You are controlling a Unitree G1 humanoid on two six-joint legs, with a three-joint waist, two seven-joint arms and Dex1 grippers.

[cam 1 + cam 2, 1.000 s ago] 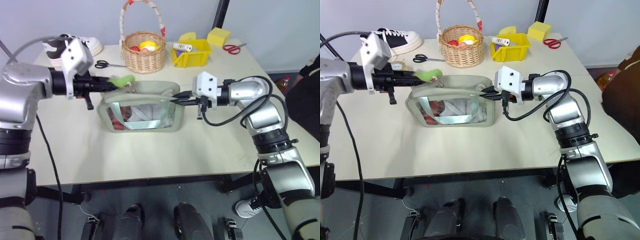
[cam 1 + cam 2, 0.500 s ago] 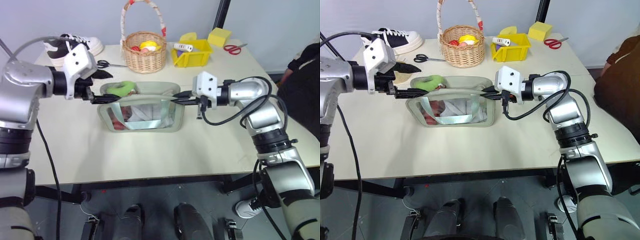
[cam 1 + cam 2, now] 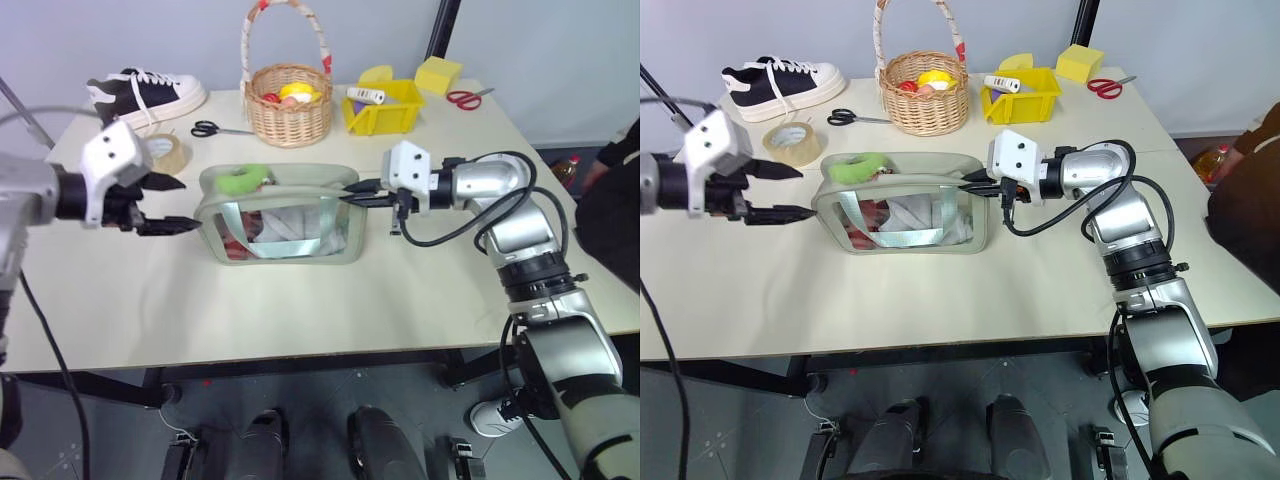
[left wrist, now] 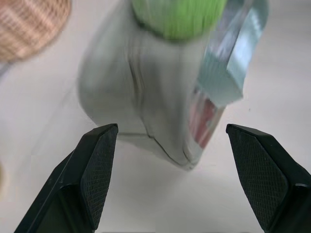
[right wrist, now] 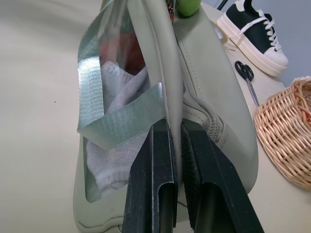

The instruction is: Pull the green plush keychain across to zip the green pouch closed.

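I log both arms as silver-grey jointed shells with black collar rings. At frame right, loose black cables loop along the forearm. Each wrist carries a white boxy camera housing. The left end effector [image 3: 168,205] and right end effector [image 3: 352,193] have slim black fingers [image 4: 95,171] with cross-hatched pads.

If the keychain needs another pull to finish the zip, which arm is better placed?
Left, probably. The left gripper is open and free beside the green pouch, near the green plush keychain. The right gripper is shut on the pouch's far end.
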